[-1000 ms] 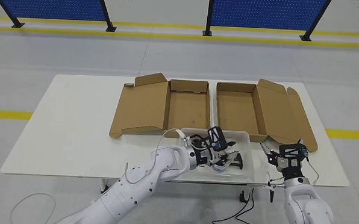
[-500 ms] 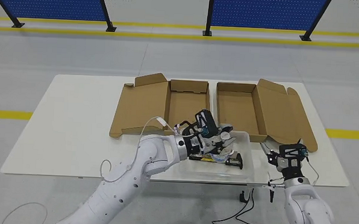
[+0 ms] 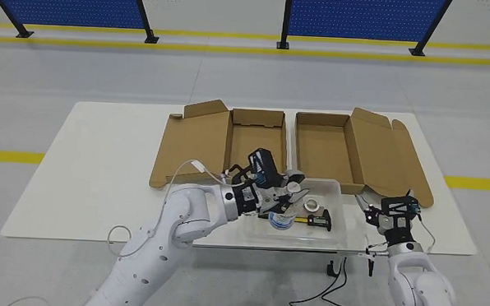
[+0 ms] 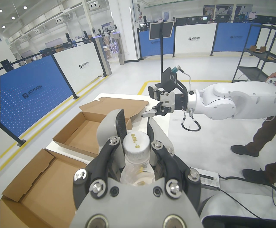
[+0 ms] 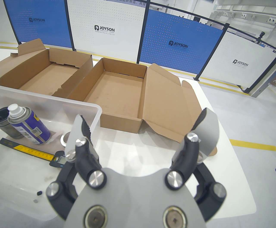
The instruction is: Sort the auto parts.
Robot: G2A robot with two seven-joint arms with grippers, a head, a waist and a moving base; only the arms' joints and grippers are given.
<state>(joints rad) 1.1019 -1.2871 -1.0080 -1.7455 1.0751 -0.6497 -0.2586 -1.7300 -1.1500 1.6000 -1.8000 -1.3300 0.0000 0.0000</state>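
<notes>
My left gripper (image 4: 134, 127) is shut on a white capped cylindrical part in a clear bag (image 4: 136, 143), held above the back left of the clear bin (image 3: 334, 186), near the left cardboard box (image 3: 257, 149). In the bin lie a blue spray can (image 5: 25, 125), a digital caliper (image 5: 32, 152), a metal ring (image 5: 64, 138) and a dark cylinder (image 5: 5, 125). My right gripper (image 5: 142, 123) stands open with nothing in it, over the table to the right of the bin (image 5: 64, 102), in front of the right cardboard box (image 5: 116, 95).
Both cardboard boxes (image 3: 323, 152) lie open side by side behind the bin, flaps spread outward. Bare white table (image 3: 105, 163) stretches to the left. The table's front edge runs just below the bin and my right gripper (image 3: 388, 213).
My left gripper has lifted out of the bin with the bagged white part and moved left and back toward the left box. The right arm has kept still.
</notes>
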